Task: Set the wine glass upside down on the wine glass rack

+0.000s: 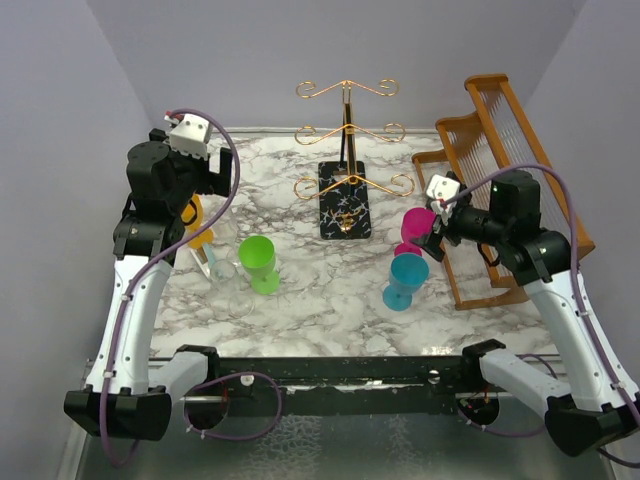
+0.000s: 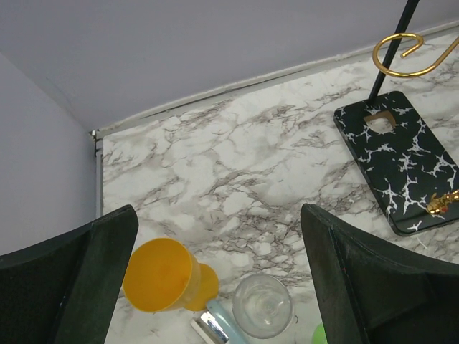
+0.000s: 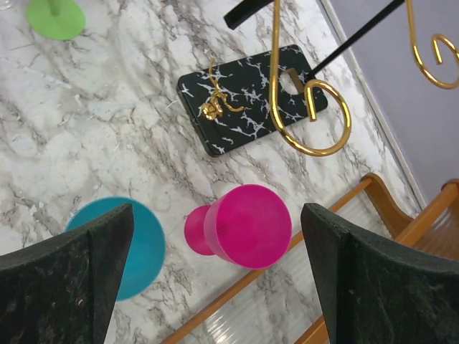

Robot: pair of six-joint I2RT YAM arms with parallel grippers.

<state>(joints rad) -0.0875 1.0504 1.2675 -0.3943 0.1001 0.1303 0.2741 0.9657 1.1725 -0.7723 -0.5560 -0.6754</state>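
I held my left gripper (image 2: 219, 211) fully open with nothing between its fingers, hanging above the left side of the tabletop (image 1: 330, 300). One wine glass (image 2: 262, 307) stood almost straight below it. The glass was the one clear piece among coloured ones. It sat near the left edge, just beside the orange goblet (image 2: 158, 276) and close to the green goblet (image 1: 258, 262). From above it looked to be standing upright, though I could not be sure of that.

My right gripper (image 3: 216, 208) was equally wide and equally empty. It hovered over the magenta goblet (image 3: 247, 226) and the teal goblet (image 3: 136, 244), on the right side in front of the wooden rack (image 1: 490, 140). One of these goblets was my errand, so I reckoned that arm was moving in to grasp it.

The wine glass rack (image 1: 345, 200) stood at the middle of the far edge, its black base flat on the marble and its gold scroll arms all bare. It was well apart from the glass. I judged nothing of the task was done yet. The first job fell to my right side, which had to come down and close on a goblet. The crowding goblets left little room for a careless descent.
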